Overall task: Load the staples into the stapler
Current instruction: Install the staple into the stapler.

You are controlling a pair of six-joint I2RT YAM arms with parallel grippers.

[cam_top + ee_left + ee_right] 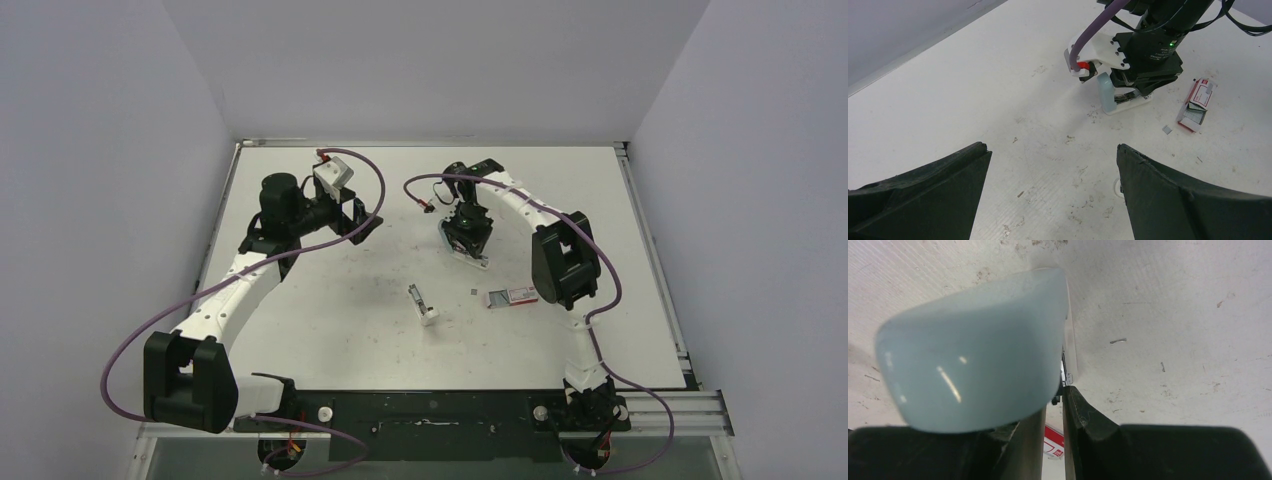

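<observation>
Mostly the staples (1194,116) show as a flat silvery-grey block in the torn-open end of their box (1201,92), a small red-and-white cardboard carton lying flat. We note it near the right gripper (1058,402), on the side toward the arm bases, not touching it. One loose grey strip (1167,130) lies just beside the box, apart from both grippers.

Right gripper: black fingers pressed nearly together, only a slit between them, pinching a thin metal part of the stapler (1105,92). The stapler has a glossy, rounded pale-blue cover that stands up steeply and a flat white base resting on the table. From the right wrist view the cover fills the space just ahead of the fingers; a bit of red carton shows through the slit.

Left gripper (1052,146): fingers spread wide, holding nothing, hanging over bare table well apart from stapler and box.

We also see a small white-and-metal piece (422,305) between the two grippers, nearer the bases; what it is we cannot tell.

Table (330,340): matte white, faintly ribbed, scuffed with grey smudges and specks. Metal rails (655,270) edge its right side. Walls (420,60): plain, smooth, pale lavender-grey on three sides. Purple cables (150,325) loop off both arms.
</observation>
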